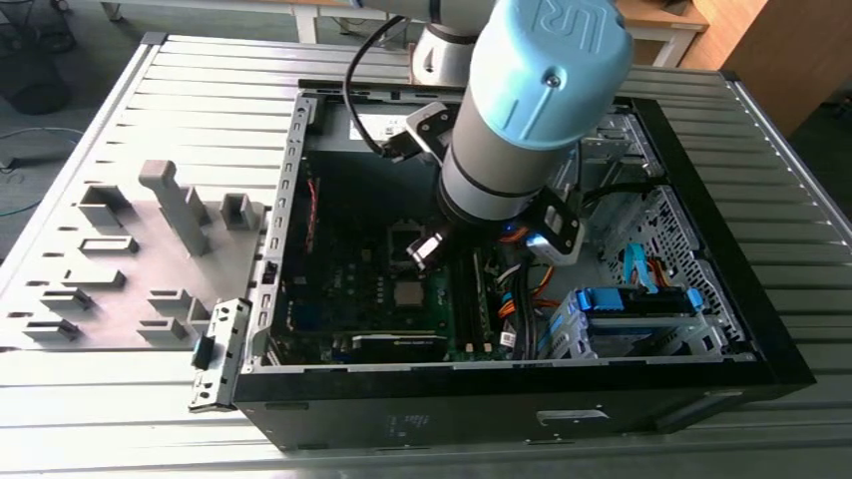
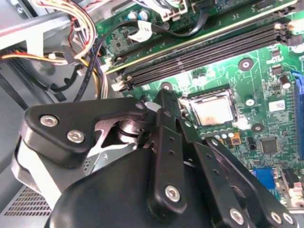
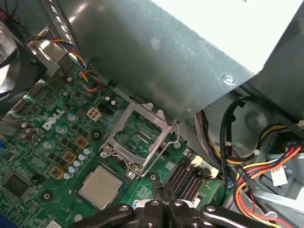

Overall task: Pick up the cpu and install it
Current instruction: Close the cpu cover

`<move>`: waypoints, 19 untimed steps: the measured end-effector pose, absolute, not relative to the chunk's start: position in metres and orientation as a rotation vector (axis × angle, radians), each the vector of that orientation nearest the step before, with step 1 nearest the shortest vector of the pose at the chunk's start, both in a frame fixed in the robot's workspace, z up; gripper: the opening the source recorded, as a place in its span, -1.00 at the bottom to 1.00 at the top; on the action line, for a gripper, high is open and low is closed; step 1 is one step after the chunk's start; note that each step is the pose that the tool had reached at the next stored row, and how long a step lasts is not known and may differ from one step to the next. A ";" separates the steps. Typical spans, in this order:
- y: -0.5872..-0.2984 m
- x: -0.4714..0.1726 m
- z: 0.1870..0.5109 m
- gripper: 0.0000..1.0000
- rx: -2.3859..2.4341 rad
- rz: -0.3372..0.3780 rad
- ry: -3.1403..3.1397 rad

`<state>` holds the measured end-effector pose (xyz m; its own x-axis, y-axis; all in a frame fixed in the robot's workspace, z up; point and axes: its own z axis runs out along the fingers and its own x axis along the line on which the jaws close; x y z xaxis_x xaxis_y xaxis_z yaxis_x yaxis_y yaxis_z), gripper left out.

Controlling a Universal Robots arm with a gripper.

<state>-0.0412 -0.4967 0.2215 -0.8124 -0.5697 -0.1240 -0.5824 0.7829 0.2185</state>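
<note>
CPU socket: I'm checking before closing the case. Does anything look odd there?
The cpu lies flat in place, but the metal retaining frame beside it is swung open, its lever unlatched, so the chip is not clamped.

Exterior view high over case; wrist views close on motherboard

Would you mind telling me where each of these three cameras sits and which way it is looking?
Exterior view: outside and above, looking down into the open computer case; the arm reaches in.
First wrist view: on the arm, facing the motherboard and the cpu; the gripper shows.
Second wrist view: on the arm, looking past the gripper at the cpu.
Shared: the cpu lies on the motherboard in all three views.
</note>
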 end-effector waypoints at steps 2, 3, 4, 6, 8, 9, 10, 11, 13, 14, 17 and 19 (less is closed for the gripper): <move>-0.496 -0.040 0.222 -0.79 -0.943 0.383 2.918; -0.495 -0.039 0.222 -0.79 -0.943 0.383 2.918; -0.495 -0.039 0.221 -0.79 -0.943 0.384 2.918; -0.495 -0.039 0.222 -0.79 -0.943 0.383 2.918; -0.495 -0.039 0.222 -0.79 -0.943 0.383 2.918; -0.494 -0.039 0.222 -0.79 -0.943 0.383 2.918; -0.494 -0.038 0.222 -0.79 -0.943 0.383 2.918; -0.493 -0.038 0.221 -0.79 -0.943 0.384 2.918; -0.492 -0.038 0.221 -0.79 -0.944 0.383 2.918; -0.491 -0.037 0.221 -0.79 -0.944 0.383 2.918; -0.488 -0.037 0.222 -0.79 -0.943 0.383 2.918; -0.484 -0.036 0.222 -0.79 -0.944 0.381 2.922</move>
